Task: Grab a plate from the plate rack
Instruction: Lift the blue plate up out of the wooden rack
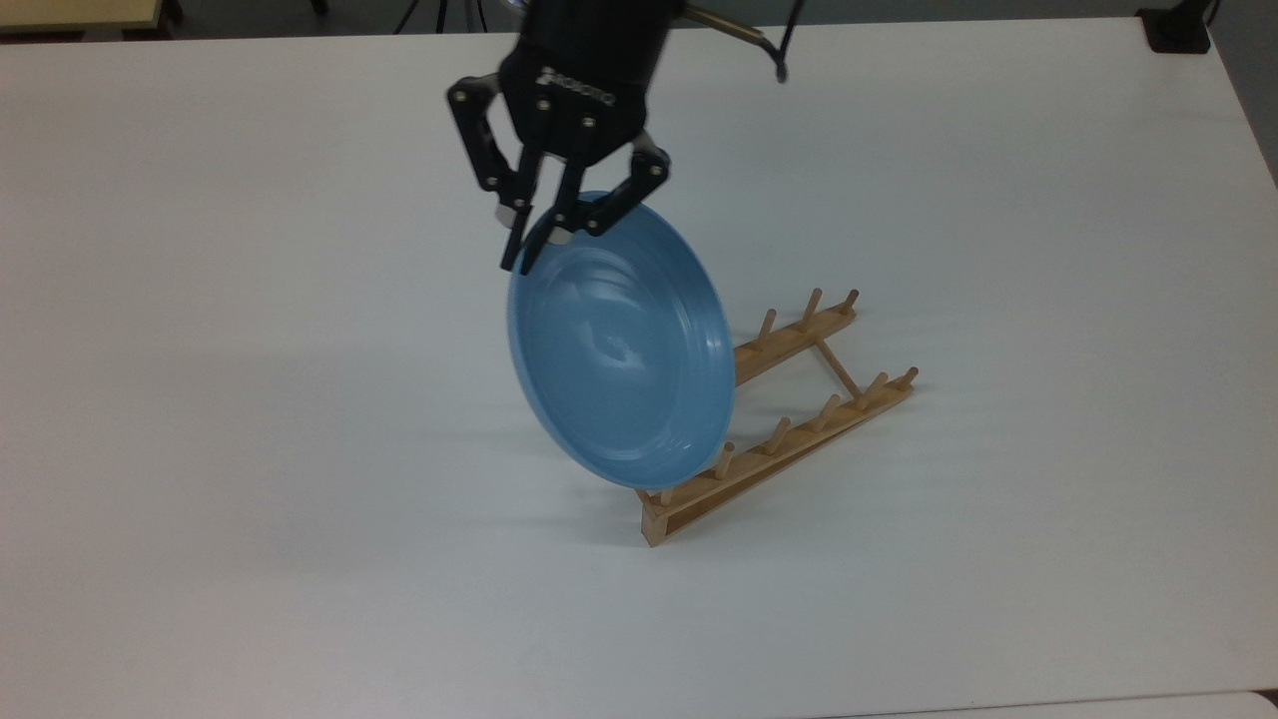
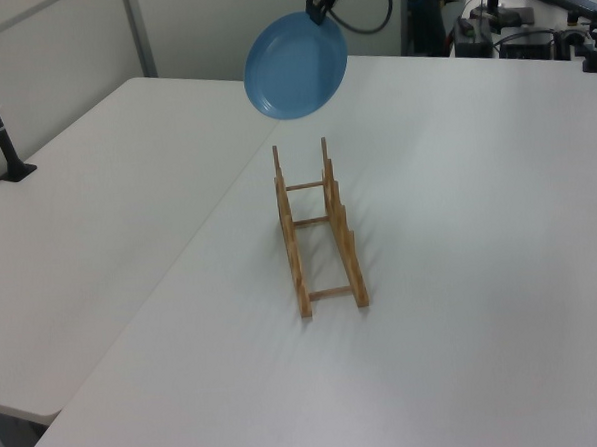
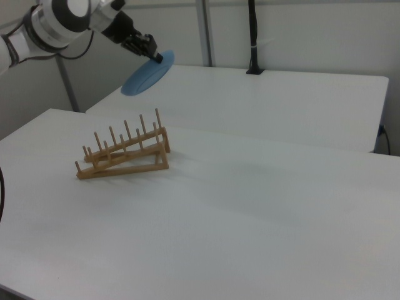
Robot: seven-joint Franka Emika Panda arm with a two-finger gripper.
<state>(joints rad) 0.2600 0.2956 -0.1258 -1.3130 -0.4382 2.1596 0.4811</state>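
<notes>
The light-blue plate is held in the air by the gripper, whose black jaws are clenched on the plate's upper rim. In the top view the plate is seen in the middle of the frame, tilted so that its inner face with the faint rings is shown, and its lower edge overlaps the near end of the wooden plate rack. In the left view the plate is found in the upper middle of the frame, clearly above the plate rack and apart from it, with the gripper at its upper right edge. In the right view the plate is seen almost edge-on in the upper left of the frame, and the gripper is closed on its upper end; the plate rack stands lower, on the white worktop. No plate is carried between the pegs of the rack. A black cable is hung from the arm at the top of the top view.
</notes>
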